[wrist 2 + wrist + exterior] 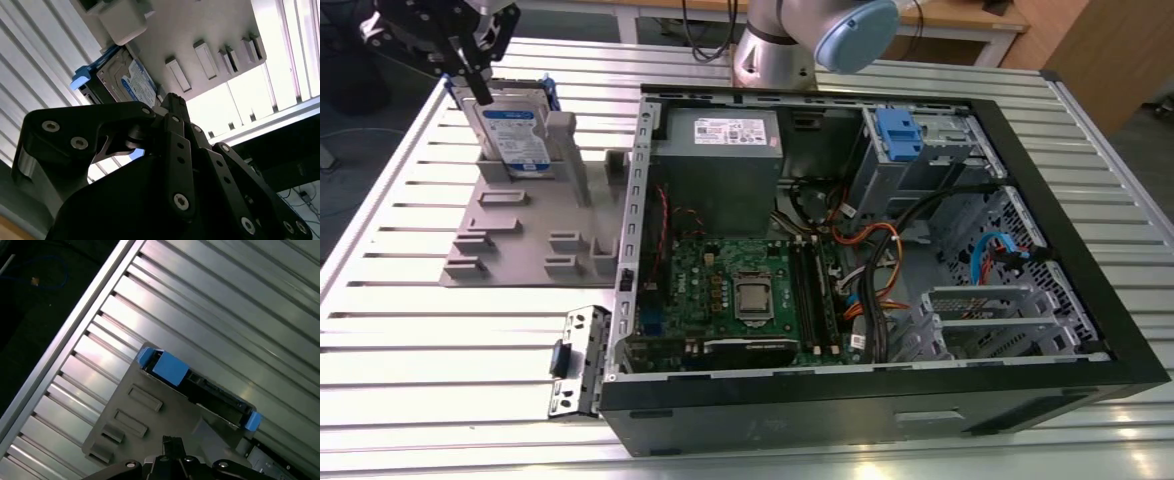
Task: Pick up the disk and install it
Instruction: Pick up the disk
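Poised at the top edge of the disk (515,135), the tool (471,88) is partly cut off by the corner of the exterior view. It is fully shut, gripping nothing. The disk stands upright on edge in a slot of a grey plastic holder (520,235), to the exterior view's left of the open black case (854,425). The holder's posts hide its lower part. In the second wrist view the tool's dark, bolted body covers much of the disk (127,80), leaving a silver face, a white-and-blue label and a bright blue frame corner. The ribbed metal tabletop (440,330) gleams around the holder. Inside the case lie a green board (734,290) and tangled cables (881,270).
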`<control>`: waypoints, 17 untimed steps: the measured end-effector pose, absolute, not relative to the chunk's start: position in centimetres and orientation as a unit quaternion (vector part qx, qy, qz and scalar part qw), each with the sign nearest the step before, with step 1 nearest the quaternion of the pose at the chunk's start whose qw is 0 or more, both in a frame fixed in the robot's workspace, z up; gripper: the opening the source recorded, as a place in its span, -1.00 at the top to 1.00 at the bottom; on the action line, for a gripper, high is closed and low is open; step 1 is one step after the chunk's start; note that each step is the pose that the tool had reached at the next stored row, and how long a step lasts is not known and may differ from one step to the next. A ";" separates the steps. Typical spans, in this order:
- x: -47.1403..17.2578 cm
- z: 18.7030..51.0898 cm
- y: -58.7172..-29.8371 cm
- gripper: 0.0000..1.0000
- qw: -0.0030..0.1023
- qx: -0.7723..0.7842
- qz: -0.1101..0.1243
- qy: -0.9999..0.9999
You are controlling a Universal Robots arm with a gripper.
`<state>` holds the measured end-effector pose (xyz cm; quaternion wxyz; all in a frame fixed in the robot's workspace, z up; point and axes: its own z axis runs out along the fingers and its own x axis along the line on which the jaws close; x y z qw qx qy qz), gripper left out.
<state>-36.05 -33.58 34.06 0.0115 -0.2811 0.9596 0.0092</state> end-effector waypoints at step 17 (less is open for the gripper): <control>-36.1 34.1 -33.6 0.80 0.011 -0.364 0.010 0.931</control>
